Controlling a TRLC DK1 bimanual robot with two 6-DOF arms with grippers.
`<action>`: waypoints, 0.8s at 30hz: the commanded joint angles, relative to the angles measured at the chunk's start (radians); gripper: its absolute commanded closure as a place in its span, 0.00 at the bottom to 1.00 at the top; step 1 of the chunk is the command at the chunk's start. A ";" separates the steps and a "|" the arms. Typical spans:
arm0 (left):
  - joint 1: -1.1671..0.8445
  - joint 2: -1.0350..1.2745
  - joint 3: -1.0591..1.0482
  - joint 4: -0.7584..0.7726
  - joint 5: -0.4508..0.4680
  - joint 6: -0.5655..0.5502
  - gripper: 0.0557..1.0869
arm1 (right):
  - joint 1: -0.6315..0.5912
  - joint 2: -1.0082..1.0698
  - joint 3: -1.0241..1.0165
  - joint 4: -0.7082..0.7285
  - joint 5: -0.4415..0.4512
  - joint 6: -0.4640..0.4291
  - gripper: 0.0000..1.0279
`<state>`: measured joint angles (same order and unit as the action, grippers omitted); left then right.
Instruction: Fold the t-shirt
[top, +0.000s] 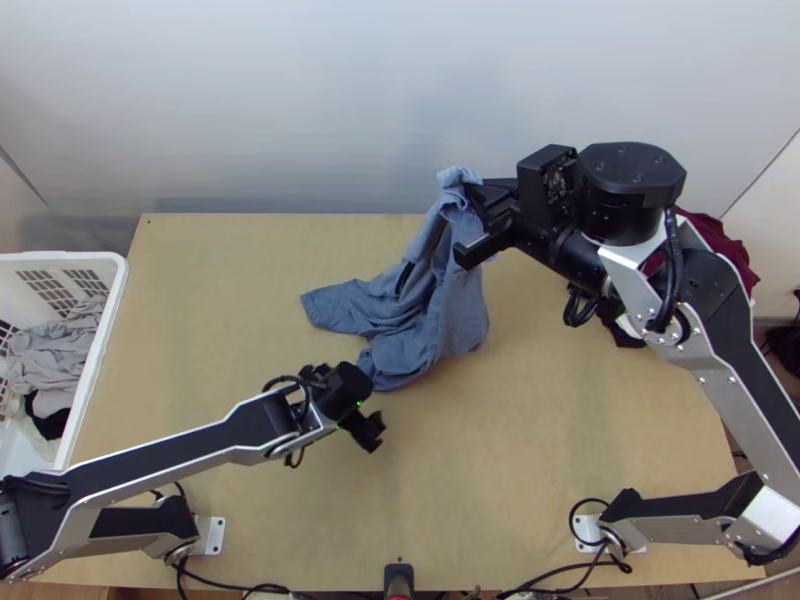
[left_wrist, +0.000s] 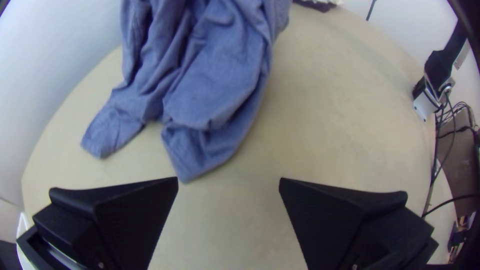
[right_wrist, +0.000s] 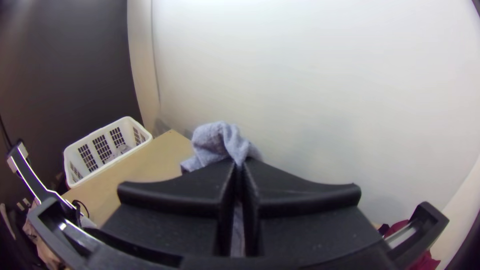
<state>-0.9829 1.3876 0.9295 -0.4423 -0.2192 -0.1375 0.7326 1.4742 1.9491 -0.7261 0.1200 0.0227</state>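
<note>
Beside the table's left edge, one white plastic basket with slotted walls (top: 90, 360), containing grey cloth (top: 55, 350) and black cloth (top: 50, 423). One blue-grey fabric t-shirt (top: 440, 310), bunched, hanging from my raised right gripper (top: 476, 200), fingers clamped on its upper end, lower folds on the light wooden table (top: 560, 430); my left gripper (top: 367, 428), low near the shirt, fingers wide apart.

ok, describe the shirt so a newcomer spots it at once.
Above the table's far half is the right gripper. The shirt hangs from it, bunched, its lower part on the table. It's blue, unlike the mostly grey clothes in the basket and the dark red cloth to its right.
</note>
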 joint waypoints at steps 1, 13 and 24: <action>-0.062 0.036 -0.046 0.326 -0.123 0.144 0.05 | 0.004 -0.017 -0.009 -0.029 0.000 0.019 0.97; -0.073 0.252 -0.034 0.528 -0.221 0.292 0.05 | -0.006 -0.034 -0.015 -0.047 0.004 0.022 0.97; -0.054 0.441 0.100 0.559 -0.267 0.368 0.97 | -0.006 -0.023 0.024 -0.049 0.006 0.022 0.97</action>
<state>-1.0405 1.7325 0.9779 0.1001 -0.4690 0.1585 0.7277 1.4460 1.9553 -0.7727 0.1238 0.0448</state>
